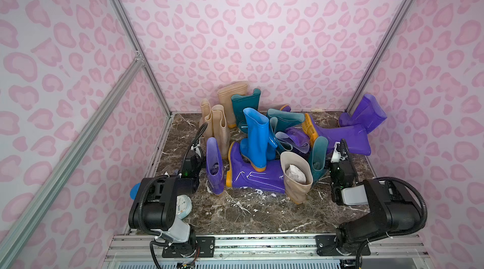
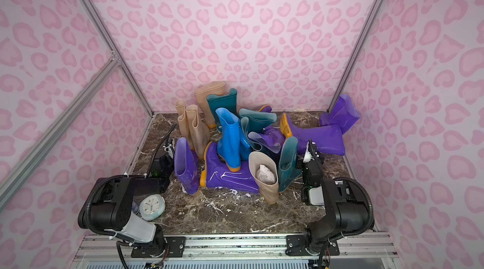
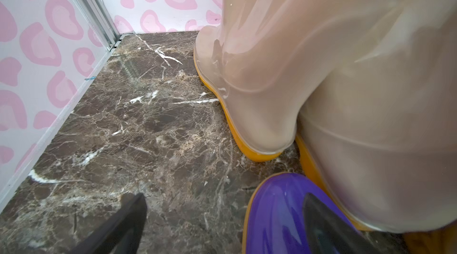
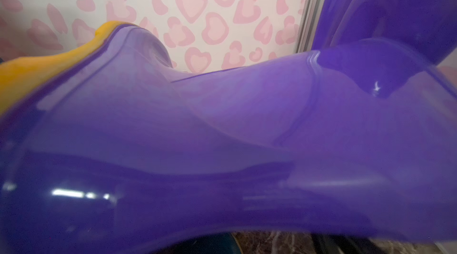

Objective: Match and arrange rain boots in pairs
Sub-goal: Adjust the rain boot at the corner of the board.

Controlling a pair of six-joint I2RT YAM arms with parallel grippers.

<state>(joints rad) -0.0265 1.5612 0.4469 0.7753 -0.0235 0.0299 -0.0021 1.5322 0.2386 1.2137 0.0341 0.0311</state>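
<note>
Rain boots stand and lie in a heap on the marble table point(image 1: 248, 212). Two beige ones point(image 1: 217, 129) stand at the left and a bright blue one point(image 1: 255, 136) in the middle. A purple one point(image 1: 251, 176) lies at the front, beside an upright purple one point(image 1: 214, 165). My left gripper point(image 3: 222, 228) is open, low by the beige heels point(image 3: 259, 79), one finger over a purple toe point(image 3: 279, 215). My right gripper point(image 1: 337, 150) reaches to a lying purple boot point(image 4: 222, 129) that fills its wrist view; its fingers are hidden and I take it as open.
A pale blue clock point(image 1: 183, 206) and a blue lid point(image 1: 135, 190) lie by the left arm's base. Pink patterned walls close in three sides. A purple boot point(image 1: 366, 113) leans in the back right corner. An aluminium rail point(image 1: 262, 244) runs along the front.
</note>
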